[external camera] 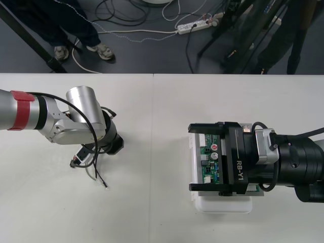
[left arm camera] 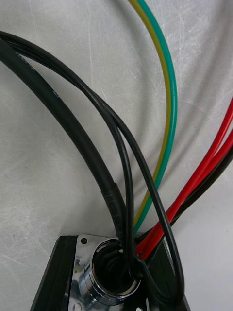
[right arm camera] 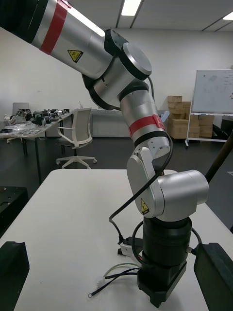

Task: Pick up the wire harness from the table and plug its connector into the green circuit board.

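Where the left arm ended over the table [external camera: 152,217], we saw the left gripper [external camera: 110,144] down at the surface. Its black fingers [left arm camera: 51,279] were drawn in close on either side of the round metal socket [left arm camera: 99,282] of the wire harness [external camera: 90,164], so we took it as pinching the harness at that end. From the socket, a green-and-yellow wire [left arm camera: 167,97], red wires [left arm camera: 206,165] and black wires [left arm camera: 73,116] ran away from the fingers. Just beside that gripper, on the side nearer the robot, the loose wires lay on the table, and a thin black one ran furthest out to a small ring end [external camera: 106,187]. A small pale piece [external camera: 77,161] lay among those wires near the gripper; it may have been the plug, but we could not tell. The right gripper [external camera: 198,158] stood well apart from the left one. Its fingers [external camera: 202,128] were spread wide and empty in the air above the green circuit board [external camera: 212,163], which lay below them on its white base [external camera: 225,206]. The harness lay well apart from that gripper and from the board.
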